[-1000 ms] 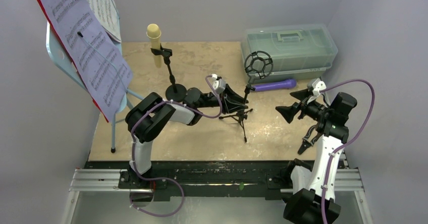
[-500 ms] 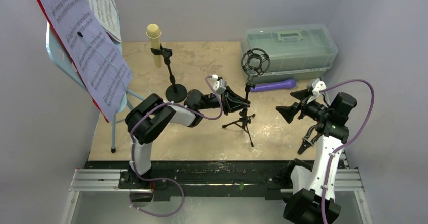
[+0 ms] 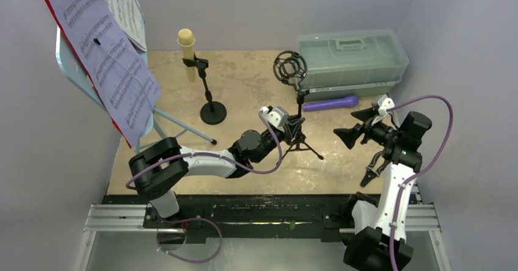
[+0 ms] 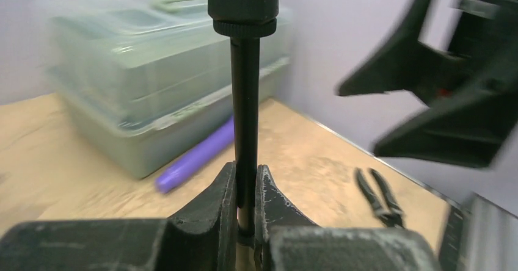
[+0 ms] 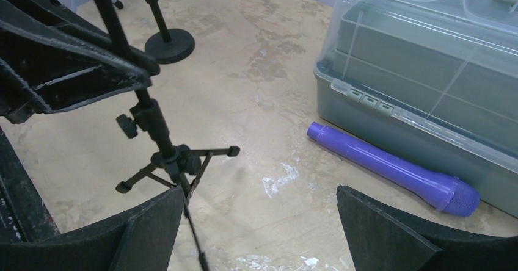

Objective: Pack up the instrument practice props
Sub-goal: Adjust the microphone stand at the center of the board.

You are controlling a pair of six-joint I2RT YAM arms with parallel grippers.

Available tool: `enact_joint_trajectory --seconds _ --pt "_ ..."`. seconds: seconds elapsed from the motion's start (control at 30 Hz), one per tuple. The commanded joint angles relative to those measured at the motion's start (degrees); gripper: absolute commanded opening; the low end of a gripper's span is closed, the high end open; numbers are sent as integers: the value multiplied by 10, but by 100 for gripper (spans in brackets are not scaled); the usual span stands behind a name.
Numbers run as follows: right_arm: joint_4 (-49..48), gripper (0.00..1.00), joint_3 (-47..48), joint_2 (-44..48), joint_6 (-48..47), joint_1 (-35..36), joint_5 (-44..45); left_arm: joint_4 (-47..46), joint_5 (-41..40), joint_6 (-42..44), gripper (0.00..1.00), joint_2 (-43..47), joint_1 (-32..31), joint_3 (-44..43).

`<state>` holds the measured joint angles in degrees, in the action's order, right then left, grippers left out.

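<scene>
Three grey walls close in the tan table [image 3: 244, 79] on the left, far and right sides. We see open room mostly across the middle and along the near edge.

The light-blue music rest [image 3: 66, 60] fills the left side on its tripod legs, carrying the red folder [image 3: 126, 140] and the sheet music [image 3: 104, 57]. In the far right corner sits the translucent plastic box [image 3: 349, 57] with its lid down; we cannot make out anything inside it.

Our left gripper [image 3: 292, 127] is clamped on the pole of the tripod mic holder [image 3: 299, 109], and the wrist view shows both fingers [image 4: 214, 201] pressed against that pole. We cannot tell whether its feet touch the table. Our right gripper [image 3: 348, 126] hangs spread wide and empty over the right side.

The round-based mic holder [image 3: 212, 111] stands at the far middle, gripping the cream microphone [image 3: 186, 41]. The purple microphone [image 3: 330, 104] lies just beside the box's front wall. Small black pliers [image 3: 374, 171] lie near the right wall.
</scene>
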<state>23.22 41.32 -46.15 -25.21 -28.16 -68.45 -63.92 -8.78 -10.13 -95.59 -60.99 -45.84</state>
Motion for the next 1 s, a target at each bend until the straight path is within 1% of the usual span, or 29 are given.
enact_joint_trajectory --seconds 0.0,0.07,0.13,0.17,0.2,0.23,0.37,0.4,0.47,0.57,0.6,0.63,0.7,0.77,0.87,0.97 --pt "10 99 17 -5 -9 -1 0 9 -326 18 0 0 -31 -63" --pt "10 99 17 -6 -9 -1 -1 24 -403 21 0 -21 -42 -90" --pt "9 99 16 -7 -9 -1 -1 5 -471 46 0 -54 -55 -112" --pt "9 99 16 -8 -9 0 -1 -29 -493 74 0 -68 -64 -115" --pt "10 99 16 -8 -9 0 -1 -82 -511 108 0 -85 -71 -116" --pt "10 99 16 -9 -9 0 -1 -135 -524 167 0 -105 -76 -117" --pt "10 99 16 -11 -10 1 -2 -335 -542 339 0 -197 -96 -154" --pt "10 99 16 -11 -10 1 -2 -373 -541 376 0 -221 -102 -167" --pt "11 99 15 -11 -10 1 -2 -380 -542 408 0 -249 -110 -184" --pt "11 99 15 -11 -11 1 -2 -379 -538 398 0 -256 -116 -174" --pt "12 99 16 -11 -11 1 -2 -380 -540 397 5 -256 -117 -170" --pt "12 99 16 -12 -12 1 -3 -380 -542 397 14 -255 -119 -167" --pt "12 99 16 -12 -12 2 -4 -379 -543 398 35 -249 -121 -156" --pt "13 99 16 -13 -12 2 -4 -377 -540 397 51 -242 -123 -143" --pt "14 99 17 -14 -14 3 -3 -360 -539 381 65 -228 -127 -124" --pt "14 99 17 -15 -15 3 -1 -341 -537 366 71 -207 -134 -99"
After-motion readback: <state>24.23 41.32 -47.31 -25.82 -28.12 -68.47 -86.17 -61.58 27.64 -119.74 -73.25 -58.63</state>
